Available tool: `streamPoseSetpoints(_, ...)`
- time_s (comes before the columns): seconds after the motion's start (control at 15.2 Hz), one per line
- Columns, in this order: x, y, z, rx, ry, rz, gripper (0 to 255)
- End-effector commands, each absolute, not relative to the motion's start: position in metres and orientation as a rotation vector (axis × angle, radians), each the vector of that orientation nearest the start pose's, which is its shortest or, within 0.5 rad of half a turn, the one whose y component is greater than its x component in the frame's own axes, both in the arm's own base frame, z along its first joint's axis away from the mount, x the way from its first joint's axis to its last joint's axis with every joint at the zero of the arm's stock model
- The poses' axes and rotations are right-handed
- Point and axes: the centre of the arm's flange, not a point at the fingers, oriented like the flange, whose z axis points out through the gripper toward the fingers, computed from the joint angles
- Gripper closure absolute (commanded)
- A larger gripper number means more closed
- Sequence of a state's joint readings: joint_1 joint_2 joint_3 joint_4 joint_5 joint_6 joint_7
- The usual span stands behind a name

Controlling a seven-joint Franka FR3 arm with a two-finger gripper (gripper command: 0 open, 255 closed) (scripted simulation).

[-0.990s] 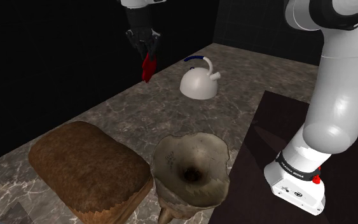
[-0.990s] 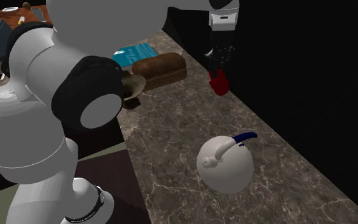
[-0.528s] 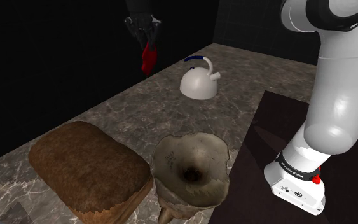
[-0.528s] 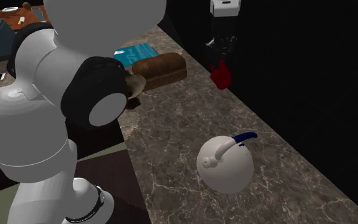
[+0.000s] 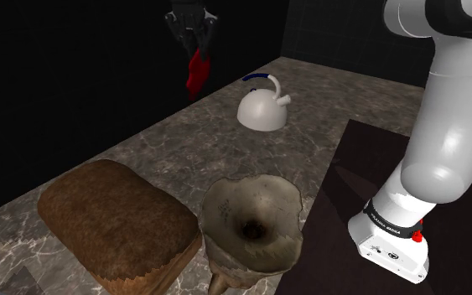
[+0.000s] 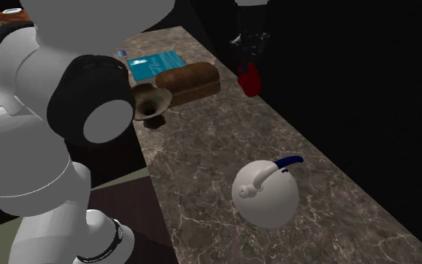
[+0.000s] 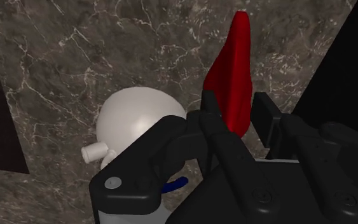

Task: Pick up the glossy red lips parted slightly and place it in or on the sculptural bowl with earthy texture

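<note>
**Counter** (image 5: 225,138): dark stone slab with pale veining, long and narrow. A black area lies beyond its far edge.

**Arm** (image 5: 443,126): white, with dark joints. It rises from a dark box stand (image 5: 351,176) at the shoulder view's lower right.

**Loaf** (image 5: 116,222): brown, rough-crusted and block-shaped. It lies on the counter just beside the bowl.

**Bowl** (image 5: 225,214): sculptural, flared like a funnel, in an earthy grey-brown with a wavy rim and a dark centre. It stands upright on the counter between the loaf and the stand, with nothing inside.

**Kettle** (image 5: 261,109): white and domed, with a short spout and a blue-topped arched handle. It stands on the counter well apart from the bowl.

**Flat teal rectangle** (image 6: 153,63): lies on the counter beyond the loaf in the second exterior view.

**Lips** (image 7: 231,79): glossy red and seen edge-on. They are held in the air above the counter, near its far edge, above the kettle and well apart from the bowl.

**Jaws**: black, drawn nearly together and clasping the upper end of the lips. The rest of the lips juts out past the fingertips.

**Lettering**: the black band at the arm's base (image 5: 391,225) carries pale lettering that cannot be read.
</note>
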State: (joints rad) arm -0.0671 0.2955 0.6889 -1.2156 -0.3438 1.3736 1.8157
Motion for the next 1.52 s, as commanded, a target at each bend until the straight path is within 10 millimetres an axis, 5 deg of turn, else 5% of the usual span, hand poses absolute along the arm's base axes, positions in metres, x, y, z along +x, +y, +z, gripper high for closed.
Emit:
streamPoseSetpoints(0.0,0.527,0.273,0.634,-2.632,1.928,-0.190,255)
streamPoseSetpoints(1.45,0.263,0.393,0.647,-2.632,1.928,-0.190,255)
